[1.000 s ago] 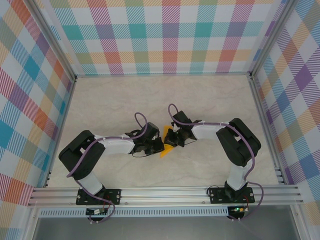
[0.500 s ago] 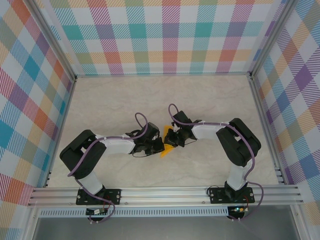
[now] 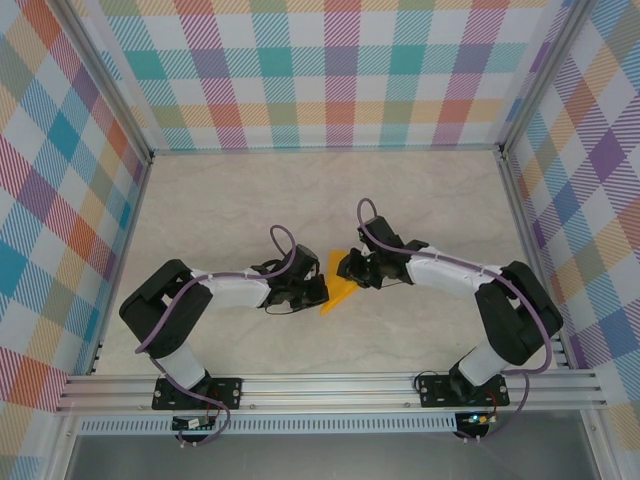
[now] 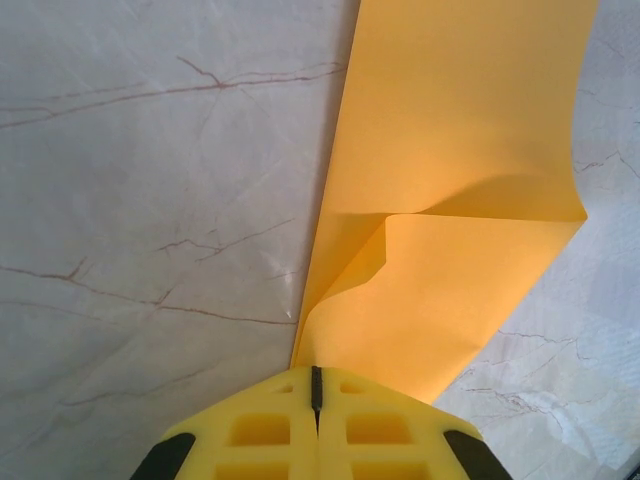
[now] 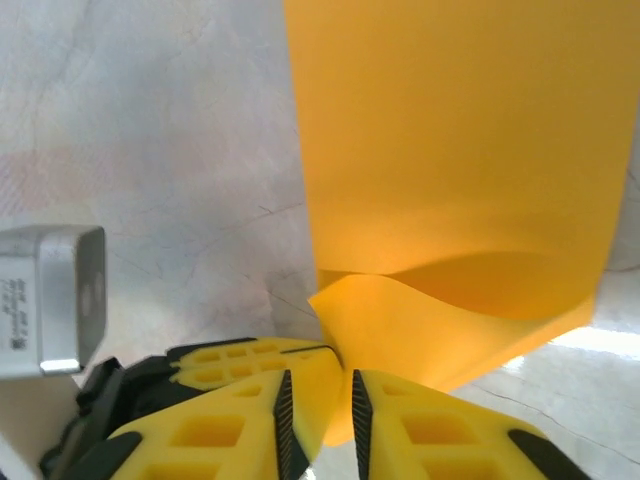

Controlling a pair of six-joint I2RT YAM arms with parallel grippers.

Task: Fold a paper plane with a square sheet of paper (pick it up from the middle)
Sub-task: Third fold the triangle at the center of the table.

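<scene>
Your table (image 3: 420, 200), pale and marble-veined, carries one part-folded orange-yellow sheet of paper (image 3: 338, 295) near its middle.

The sheet of paper (image 4: 460, 150) is thin, matt and smooth. The table (image 4: 150, 200) looks polished and marble-patterned. The left gripper (image 4: 316, 378) is moulded yellow plastic.

**Orange-yellow paper (image 3: 338, 291) amid pastel plaid**

The paper is plain orange-yellow, unprinted. The table (image 3: 240, 200) is cream marble with thin brown veins. The walls (image 3: 330, 70) carry a plaid of teal, orange, purple, green and yellow on white. The left arm (image 3: 235, 290) and right arm (image 3: 450, 272) are black and white, with purple cables (image 3: 285, 235). The left gripper (image 4: 316, 380) and right gripper (image 5: 320, 385) have yellow fingers (image 5: 440, 430) with black pads (image 5: 284, 420). The rails (image 3: 330, 385) are silver.
</scene>
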